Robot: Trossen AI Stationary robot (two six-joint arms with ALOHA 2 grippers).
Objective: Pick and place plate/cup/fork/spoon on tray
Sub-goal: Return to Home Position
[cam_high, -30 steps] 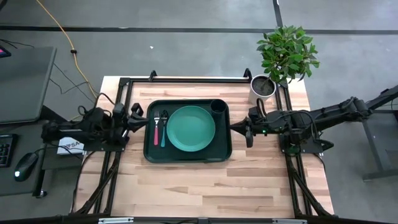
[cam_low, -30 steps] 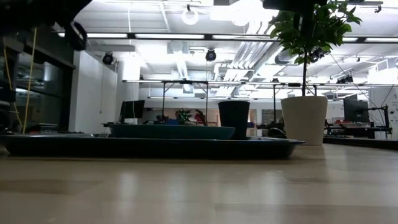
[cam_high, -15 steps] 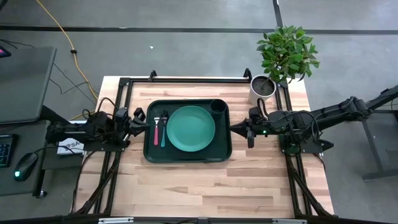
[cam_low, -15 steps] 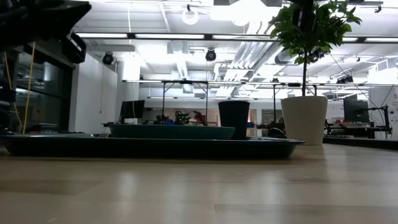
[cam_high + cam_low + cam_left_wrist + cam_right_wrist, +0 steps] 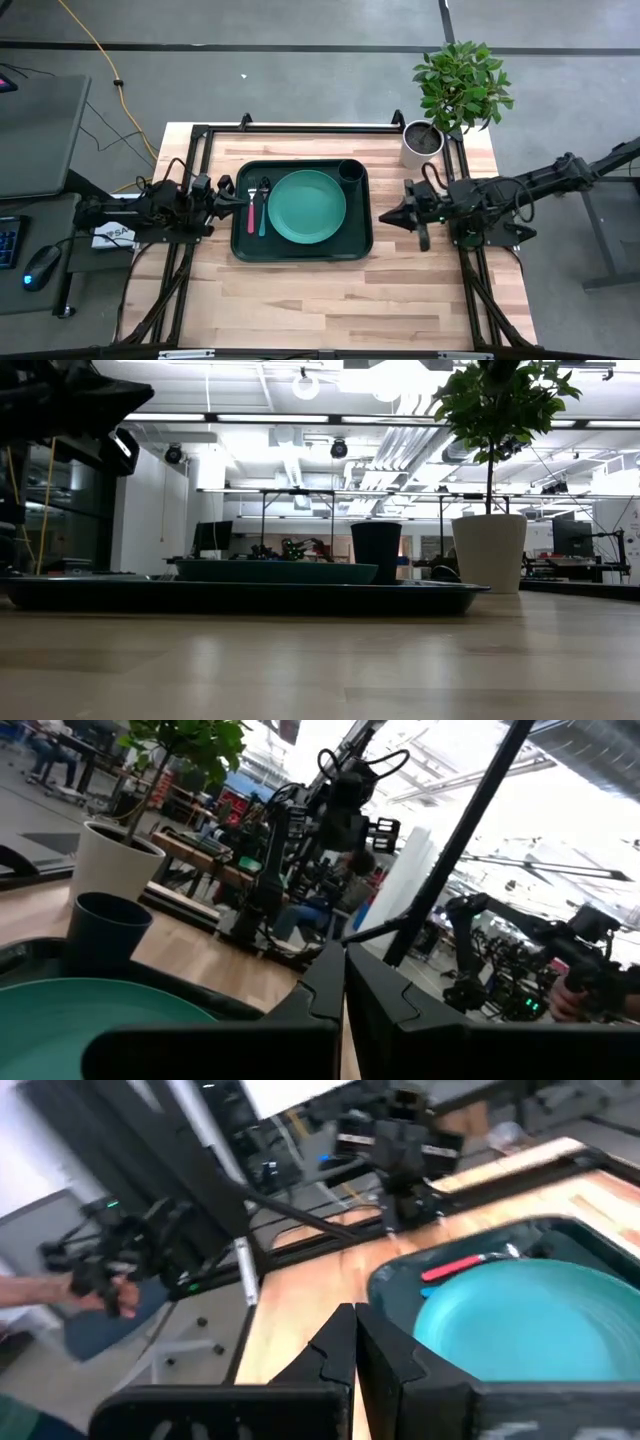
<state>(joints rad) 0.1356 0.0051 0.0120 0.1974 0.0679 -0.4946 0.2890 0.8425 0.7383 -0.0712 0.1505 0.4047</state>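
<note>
The dark green tray (image 5: 300,250) lies mid-table. On it are the green plate (image 5: 307,206), the dark cup (image 5: 351,172) in its far right corner, and the red-handled fork (image 5: 251,212) beside the teal-handled spoon (image 5: 263,214) along its left side. My left gripper (image 5: 232,197) is shut and hovers at the tray's left rim, holding nothing. My right gripper (image 5: 385,216) is shut, just right of the tray and above the table, also holding nothing. The right wrist view shows the plate (image 5: 530,1320) and fork (image 5: 465,1265) ahead of the shut fingers (image 5: 335,1345).
A white pot (image 5: 422,141) with a leafy plant stands at the far right corner, behind my right arm. A black frame (image 5: 300,128) runs along the table's far edge and sides. Bare wood (image 5: 320,300) lies between the tray and the near edge.
My right gripper has drawn back from the tray toward the table's right and near edges, rolling about its own line. My left arm has sunk a little at the tray's left rim. Both stay shut. Nothing on the tray has moved.
</note>
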